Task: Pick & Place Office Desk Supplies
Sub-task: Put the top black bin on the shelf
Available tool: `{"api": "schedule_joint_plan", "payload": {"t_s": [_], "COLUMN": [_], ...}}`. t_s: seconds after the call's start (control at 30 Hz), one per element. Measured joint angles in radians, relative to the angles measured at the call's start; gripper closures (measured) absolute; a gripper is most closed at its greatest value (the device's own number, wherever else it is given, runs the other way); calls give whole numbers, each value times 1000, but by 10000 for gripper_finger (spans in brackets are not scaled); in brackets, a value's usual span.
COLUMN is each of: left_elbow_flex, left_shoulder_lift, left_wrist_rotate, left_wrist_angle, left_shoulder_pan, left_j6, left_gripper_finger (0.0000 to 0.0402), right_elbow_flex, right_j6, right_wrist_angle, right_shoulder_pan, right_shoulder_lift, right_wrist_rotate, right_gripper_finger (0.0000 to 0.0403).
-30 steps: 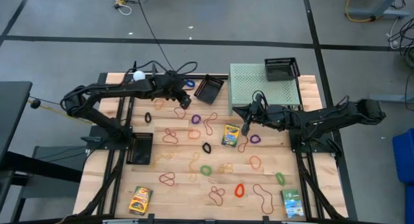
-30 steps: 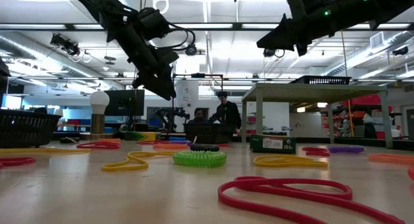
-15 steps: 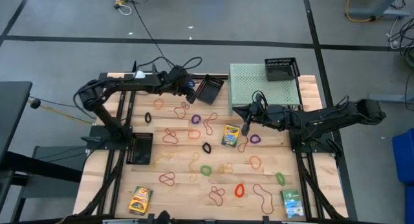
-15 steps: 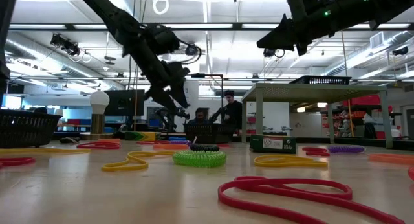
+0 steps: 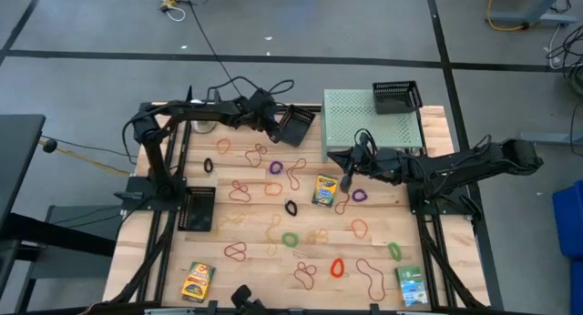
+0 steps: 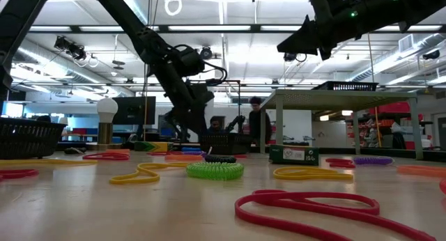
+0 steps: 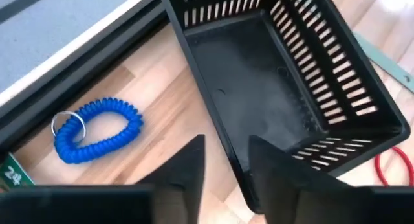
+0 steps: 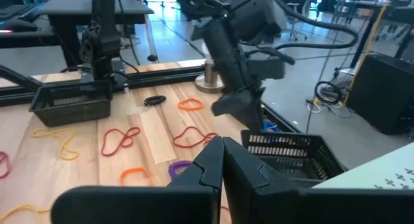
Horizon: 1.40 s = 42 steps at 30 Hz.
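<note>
Left gripper (image 7: 223, 160) hangs unclenched (fingers parted, empty) at the black basket's (image 7: 304, 75) near wall; a blue coil loop (image 7: 97, 128) lies on the table just beside it, apparently untouched. Right gripper (image 5: 347, 180), fingers pressed together, hovers beside a crayon box (image 5: 323, 190)
</note>
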Motion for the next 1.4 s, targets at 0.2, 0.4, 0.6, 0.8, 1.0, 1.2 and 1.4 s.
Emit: {"api": "schedule_joint_plan", "payload": {"t_s": [0.2,0.4,0.6,0.8,1.0,1.2,1.4], "left_elbow_flex": [0,-1,-1,-1,-1,-1,-1], "left_shoulder_lift": [-1,-54,-184,-306,-354,-354,-342], "left_wrist_rotate": [2,6,2,33,110,145,-39], "left_wrist_angle": [-46,-62,-156,-287,-354,-365,-390], "left_shoulder_pan": [0,-1,-1,-4,-10,-41,-65], "left_j6": [71,110,210,298,300,297,284], "left_gripper_finger": [380,392,397,398,398,396,358], "right_elbow_flex": [0,0,0,0,0,0,0], "right_j6": [0,0,0,10,16,16,18], "right_wrist_angle": [0,0,-1,-10,-13,-14,-16], "right_shoulder_pan": [24,50,79,96,99,99,99], "right_shoulder_lift": [0,0,0,0,0,0,0], "right_wrist_rotate": [0,0,6,7,6,6,5], "right_gripper_finger": [390,390,390,390,390,390,390]}}
